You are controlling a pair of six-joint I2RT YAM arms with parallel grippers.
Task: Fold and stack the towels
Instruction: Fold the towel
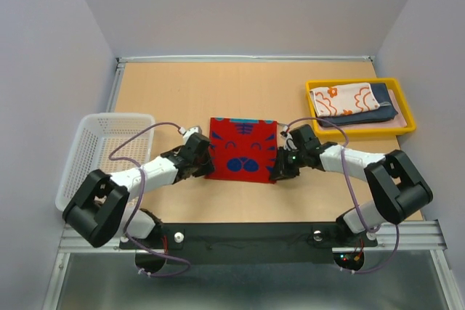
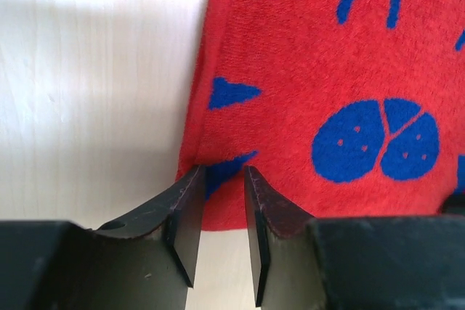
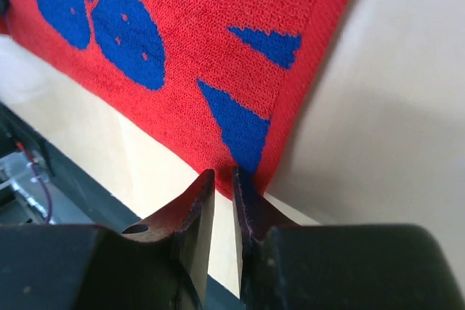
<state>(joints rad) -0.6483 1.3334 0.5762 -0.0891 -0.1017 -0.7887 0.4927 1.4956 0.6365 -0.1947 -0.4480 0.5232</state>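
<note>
The red towel (image 1: 242, 149) lies flat and unfolded at the middle of the table (image 1: 167, 92), between the two arms; its edges run close to parallel with the table's edges, and it looks nearly square from above, so I cannot tell its long axis; a thin blue band marks its far edge, pointing away from the arms; the left gripper (image 2: 224, 172) is down at the towel's near left corner, its jaws a narrow gap apart with the corner's hem showing between the tips, and I cannot tell whether they pinch the cloth; the right gripper (image 3: 224, 173) is at the near right corner in the same way, its gap narrower, the hem at the tips, grip again not clear; the patterned towel (image 1: 341, 99) lies folded in the tray (image 1: 360, 131) at the far right, its long axis running left to right, on top of the navy towel (image 1: 383, 112), which shows at its right end and near side; the basket (image 1: 98, 147) stands at the left edge, well apart from the red towel.
</note>
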